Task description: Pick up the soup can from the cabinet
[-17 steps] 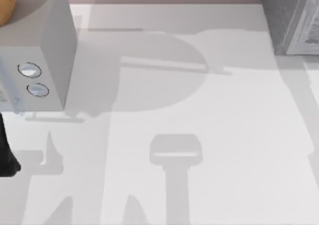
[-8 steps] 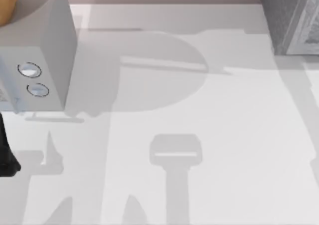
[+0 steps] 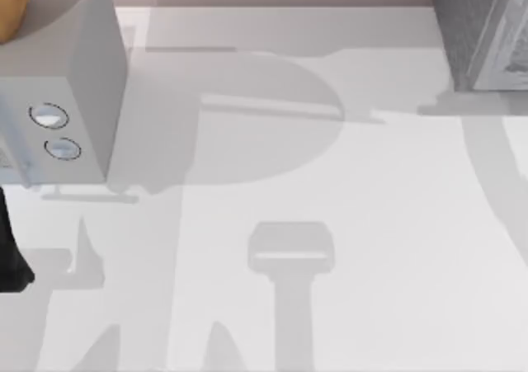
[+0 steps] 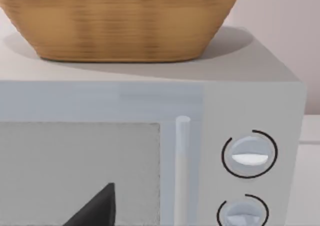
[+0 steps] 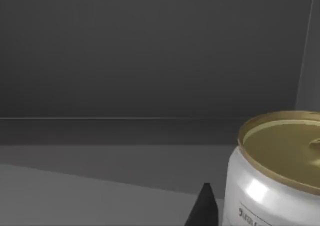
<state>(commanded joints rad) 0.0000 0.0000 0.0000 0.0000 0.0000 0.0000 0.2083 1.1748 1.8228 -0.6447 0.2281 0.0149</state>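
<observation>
Can [image 5: 277,171] stands upright inside a dark grey cabinet [image 5: 150,55], on its floor, with the back wall behind it and a side wall close by. In our right wrist view one black fingertip [image 5: 204,208] of our right gripper pokes into the frame just beside the can, by its lower side wall. The can is beside that fingertip, and the other finger is out of view. We see a single fingertip only, so we cannot tell whether the right jaws are apart or together, or whether they hold the can.

The soup can has a flat gold lid with a raised rim and a glossy silver-white body. A bright highlight sits on its shoulder, and a strip of dark lettering, too small to read, runs low on its side.

From the top view, the cabinet's grey outer corner [image 3: 478,34] sits at the far right of the pale table [image 3: 330,190]. A white microwave [image 3: 74,108] with two round dials stands at the far left.

Our left wrist view faces the microwave's door [image 4: 80,171], its upright handle [image 4: 182,171] and the dials. A woven basket [image 4: 122,20] rests on top. One dark fingertip [image 4: 97,208] of our left gripper shows near the door, and we cannot tell how those jaws stand.
</observation>
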